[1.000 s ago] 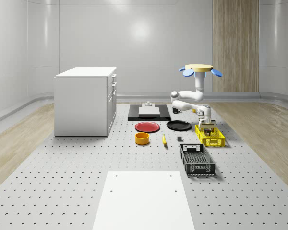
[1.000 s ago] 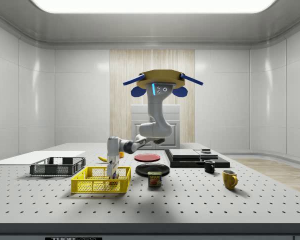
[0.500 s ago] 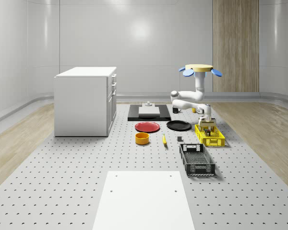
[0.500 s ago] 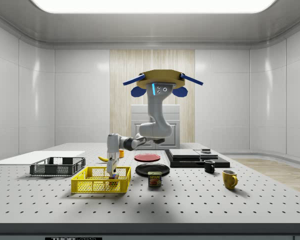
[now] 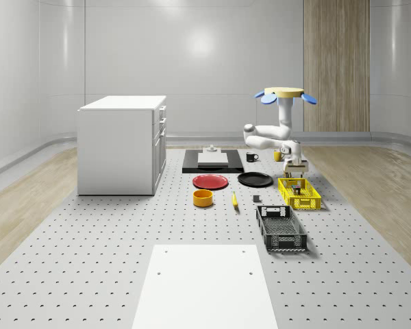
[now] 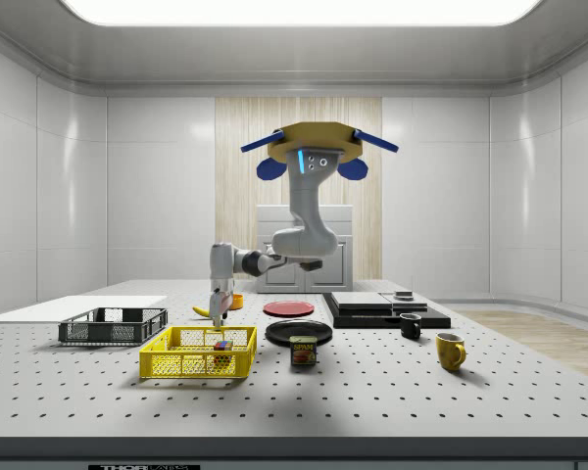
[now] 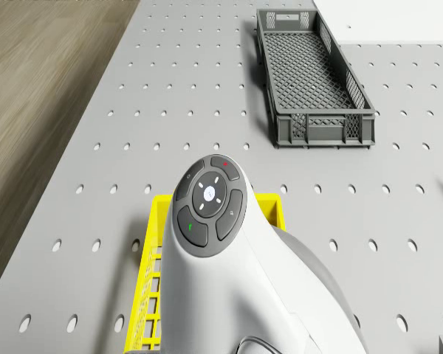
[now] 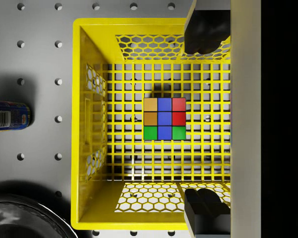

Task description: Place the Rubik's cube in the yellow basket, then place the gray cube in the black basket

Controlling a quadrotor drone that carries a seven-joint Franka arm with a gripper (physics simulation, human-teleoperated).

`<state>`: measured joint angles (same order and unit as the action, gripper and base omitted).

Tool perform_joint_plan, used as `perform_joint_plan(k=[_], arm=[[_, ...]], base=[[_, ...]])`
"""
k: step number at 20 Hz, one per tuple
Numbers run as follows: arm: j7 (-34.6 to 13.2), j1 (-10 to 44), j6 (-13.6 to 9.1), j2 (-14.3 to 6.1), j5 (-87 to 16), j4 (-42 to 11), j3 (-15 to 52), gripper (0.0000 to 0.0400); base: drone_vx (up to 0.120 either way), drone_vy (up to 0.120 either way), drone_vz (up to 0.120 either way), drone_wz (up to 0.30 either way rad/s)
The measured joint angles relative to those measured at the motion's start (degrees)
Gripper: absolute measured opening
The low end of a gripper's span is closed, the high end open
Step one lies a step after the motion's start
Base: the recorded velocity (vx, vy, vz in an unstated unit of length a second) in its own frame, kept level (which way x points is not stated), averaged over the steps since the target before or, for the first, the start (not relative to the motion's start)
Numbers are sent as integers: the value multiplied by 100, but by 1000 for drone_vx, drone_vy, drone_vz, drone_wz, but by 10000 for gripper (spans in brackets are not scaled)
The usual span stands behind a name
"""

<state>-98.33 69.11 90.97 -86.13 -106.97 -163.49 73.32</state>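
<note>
The Rubik's cube (image 8: 164,118) lies on the floor of the yellow basket (image 8: 89,124), free of the fingers. My gripper (image 8: 204,120) hangs open straight above it, one finger (image 8: 206,29) at each side of the basket. In the side view the gripper (image 6: 217,311) is just above the basket's rim (image 6: 198,353), with the cube (image 6: 219,344) below. The drone (image 5: 285,94) hovers over the table behind the yellow basket (image 5: 299,194). A small gray block (image 5: 210,148) sits on a pale slab on the black platform. The black basket (image 5: 281,228) stands in front of the yellow one.
A red plate (image 5: 210,181), black plate (image 5: 255,179), orange bowl (image 5: 203,198) and banana (image 5: 234,199) lie toward the whole-scene view's left of the baskets. A can (image 6: 303,351) stands by the yellow basket. Two mugs (image 6: 450,351) and a white cabinet (image 5: 122,144) stand farther off.
The gripper has risen out of the yellow basket, leaving the Rubik's cube on its floor. The drone has climbed a little and the arm has lifted.
</note>
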Motion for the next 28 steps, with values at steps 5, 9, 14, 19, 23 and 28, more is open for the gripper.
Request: perform_joint_plan(k=[5,9,14,19,23,28], arm=[[-4,0,-3,-12,43,-9,42,400],[-7,2,4,-22,59,-10,55,400],[-11,6,15,-36,69,-11,62,400],[-14,10,26,-49,76,-10,66,400],[-16,13,35,-59,81,-10,67,400],[-19,16,46,-70,86,-9,69,400]], base=[[0,-80,72,0],[0,-120,0,0],[0,-120,0,0],[32,-120,0,0],[120,-120,0,0],[120,-120,0,0]])
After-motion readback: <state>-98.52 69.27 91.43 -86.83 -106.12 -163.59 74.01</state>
